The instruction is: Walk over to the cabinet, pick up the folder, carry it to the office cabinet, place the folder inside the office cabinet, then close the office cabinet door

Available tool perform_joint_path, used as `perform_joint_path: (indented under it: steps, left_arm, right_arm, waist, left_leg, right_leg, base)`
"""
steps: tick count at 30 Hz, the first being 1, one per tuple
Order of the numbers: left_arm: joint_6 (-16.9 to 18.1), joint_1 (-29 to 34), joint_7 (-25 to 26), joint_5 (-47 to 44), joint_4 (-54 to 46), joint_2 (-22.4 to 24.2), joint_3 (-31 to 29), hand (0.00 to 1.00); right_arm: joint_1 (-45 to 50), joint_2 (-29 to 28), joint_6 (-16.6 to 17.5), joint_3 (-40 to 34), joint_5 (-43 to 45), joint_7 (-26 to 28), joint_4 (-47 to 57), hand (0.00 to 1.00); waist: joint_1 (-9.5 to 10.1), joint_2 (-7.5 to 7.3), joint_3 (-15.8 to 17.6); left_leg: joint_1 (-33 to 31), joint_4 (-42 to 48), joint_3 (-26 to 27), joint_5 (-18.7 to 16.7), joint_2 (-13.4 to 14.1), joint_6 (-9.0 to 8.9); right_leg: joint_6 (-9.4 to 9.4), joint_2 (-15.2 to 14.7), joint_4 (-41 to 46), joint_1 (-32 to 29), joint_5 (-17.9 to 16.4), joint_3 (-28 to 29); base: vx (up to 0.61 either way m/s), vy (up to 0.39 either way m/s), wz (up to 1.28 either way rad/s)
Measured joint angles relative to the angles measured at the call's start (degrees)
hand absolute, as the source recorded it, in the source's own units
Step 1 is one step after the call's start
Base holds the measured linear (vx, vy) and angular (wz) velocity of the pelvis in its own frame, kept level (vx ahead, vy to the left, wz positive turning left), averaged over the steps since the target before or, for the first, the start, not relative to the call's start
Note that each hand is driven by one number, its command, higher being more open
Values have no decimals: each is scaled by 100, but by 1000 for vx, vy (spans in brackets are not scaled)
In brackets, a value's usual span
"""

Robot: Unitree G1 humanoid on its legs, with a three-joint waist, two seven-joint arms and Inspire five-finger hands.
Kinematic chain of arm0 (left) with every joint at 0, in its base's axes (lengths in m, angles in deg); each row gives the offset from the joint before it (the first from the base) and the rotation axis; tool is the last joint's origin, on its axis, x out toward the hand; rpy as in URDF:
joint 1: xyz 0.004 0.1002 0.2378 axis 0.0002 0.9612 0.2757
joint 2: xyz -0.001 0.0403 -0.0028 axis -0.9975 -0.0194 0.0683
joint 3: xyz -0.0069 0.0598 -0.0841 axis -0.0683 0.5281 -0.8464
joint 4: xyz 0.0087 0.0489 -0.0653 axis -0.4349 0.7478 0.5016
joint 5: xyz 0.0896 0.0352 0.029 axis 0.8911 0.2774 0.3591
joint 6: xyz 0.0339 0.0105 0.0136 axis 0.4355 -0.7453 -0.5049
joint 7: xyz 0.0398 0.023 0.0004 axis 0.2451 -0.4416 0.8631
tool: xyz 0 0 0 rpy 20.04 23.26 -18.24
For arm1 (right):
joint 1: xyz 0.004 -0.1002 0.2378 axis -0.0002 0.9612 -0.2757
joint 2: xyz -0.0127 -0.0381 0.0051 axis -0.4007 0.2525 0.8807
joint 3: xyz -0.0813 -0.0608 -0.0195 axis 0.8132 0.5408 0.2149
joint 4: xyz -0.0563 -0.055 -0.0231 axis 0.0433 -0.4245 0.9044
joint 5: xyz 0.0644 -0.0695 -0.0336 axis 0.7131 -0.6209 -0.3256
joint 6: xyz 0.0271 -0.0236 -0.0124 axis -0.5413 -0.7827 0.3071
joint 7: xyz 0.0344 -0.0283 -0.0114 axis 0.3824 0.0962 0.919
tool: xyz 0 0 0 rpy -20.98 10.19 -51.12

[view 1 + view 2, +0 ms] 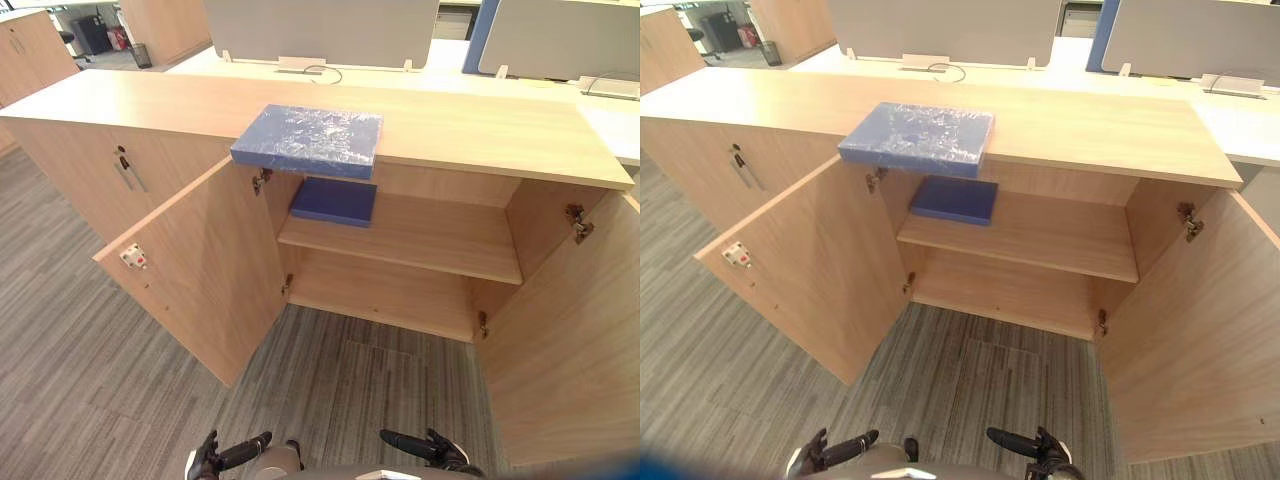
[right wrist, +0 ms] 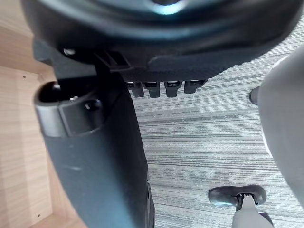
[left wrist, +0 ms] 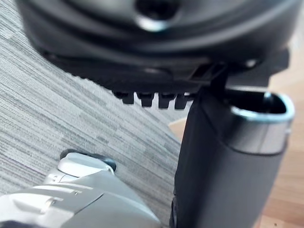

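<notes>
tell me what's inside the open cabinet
A dark blue folder lies flat at the left end of the shelf inside the cabinet. Its back part is covered by the wrapped folder overhanging the cabinet's top. The shelf hides part of the lower compartment.

The left hand [image 3: 156,47] is matte black, a broad rounded bulk with a glossy round recess set into it. Its fingers [image 3: 142,99] show as a row of small, squared black stubs. Beside them the left thumb [image 3: 228,185] is a thick, smooth black column with a silver-edged collar at one end. The right hand [image 2: 156,33] is built alike. The right thumb [image 2: 99,171] wears a dark grey band with two small round marks on it.
</notes>
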Motion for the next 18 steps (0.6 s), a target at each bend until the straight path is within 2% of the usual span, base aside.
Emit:
perform_joint_path:
  steps: [3, 6, 8, 9, 10, 11, 12, 13, 14, 15, 16, 17, 18]
  left_arm:
    - [-10, -8, 27, 21, 50, 4, 162, 100]
    - [-7, 12, 25, 138, 45, 69, 209, 100]
    - [-5, 17, 11, 285, 46, -41, 362, 100]
    - [-4, 21, -1, 365, 48, -130, 505, 100]
    - [-4, 20, 0, 383, 50, -150, 565, 100]
    - [-4, 19, 1, 450, 50, -161, 640, 100]
    - [-5, 13, -16, 484, 63, -176, 701, 100]
    - [-5, -4, -22, 503, 86, -175, 718, 100]
    - [-12, -66, -35, 510, 169, -175, 837, 100]
    - [-16, -102, -55, 502, 179, -161, 899, 100]
    - [-15, -107, -64, 496, 179, -161, 906, 100]
    - [-4, -103, -78, 460, 182, -201, 901, 100]
    - [-2, -90, -89, 452, 159, -303, 892, 100]
  right_arm:
    - [41, 59, -27, -156, -19, 26, 2, 100]
    - [26, 117, -106, -332, -253, 60, 89, 100]
    - [27, 113, -66, -340, -477, 88, 235, 100]
    - [19, 115, -59, -346, -483, 81, 248, 100]
    - [10, 127, -59, -344, -492, 74, 246, 100]
    - [-44, 176, -52, -335, -530, 44, 235, 100]
    - [-149, 203, -44, -316, -550, 20, 161, 100]
    - [-205, 201, -39, -316, -568, 14, 132, 100]
    - [-274, 194, -17, -307, -568, 7, 134, 100]
    - [-331, 185, 17, -245, -568, 2, 144, 100]
    - [-354, 175, 26, -191, -567, -1, 143, 100]
    - [-354, 151, 28, -73, -563, -3, 134, 100]
    - [-311, 54, -2, -41, -490, -1, 124, 100]
  waist:
    - [-24, 50, -73]
    - [-9, 174, -114]
    - [-11, 80, -127]
    - [-18, 7, -147]
    - [-22, 1, -175]
    - [-36, 48, -194]
    - [-53, 94, -185]
    - [-87, 128, -161]
    - [-158, 217, -101]
    - [-197, 284, -50]
    - [-209, 290, -14]
    - [-226, 216, 38]
    - [-237, 11, 56]
  left_leg:
    - [373, -701, 99, 276, -218, 113]
    - [718, -919, 353, 213, -349, 227]
    - [979, -946, 584, 74, -590, 335]
    - [1133, -1047, 727, 46, -738, 373]
    - [1209, -1109, 774, 44, -766, 391]
    - [1330, -1251, 870, 54, -744, 413]
    - [1349, -1307, 933, 47, -640, 414]
    - [1345, -1312, 934, 5, -557, 411]
    - [1345, -1298, 895, -59, -362, 335]
    - [1358, -1265, 853, -108, -177, 261]
    - [1390, -1252, 819, -142, -106, 213]
    - [1449, -1258, 695, -175, -70, 163]
    - [1523, -1254, 569, -198, -178, 116]
  right_leg:
    - [47, -229, 254, -113, 25, -7]
    - [193, -582, 1644, -717, -90, 230]
    - [111, -1027, 3062, -1344, -68, 308]
    - [-26, -1345, 3504, -1532, -23, 102]
    - [-122, -1465, 3589, -1559, -15, -65]
    - [-139, -1592, 3624, -1589, -109, -401]
    - [-76, -1478, 3534, -1702, -413, -576]
    - [-52, -1347, 3464, -1777, -575, -617]
    - [-48, -988, 3316, -1959, -817, -613]
    - [-46, -600, 3174, -2197, -870, -519]
    - [-37, -433, 3028, -2270, -865, -464]
    - [-4, -221, 2518, -2318, -803, -354]
    - [-267, -229, 2164, -2284, -465, -283]
  base:
    - [141, 92, -7]
    - [109, 182, -38]
    - [90, 214, -54]
    - [67, 161, -47]
    - [89, 173, -56]
    - [50, 103, -57]
    - [49, 114, -52]
    - [5, 39, -33]
    - [-19, -52, -15]
    - [-24, -90, -7]
    - [-39, -145, 9]
    - [-37, -195, 36]
    - [-6, -222, 47]
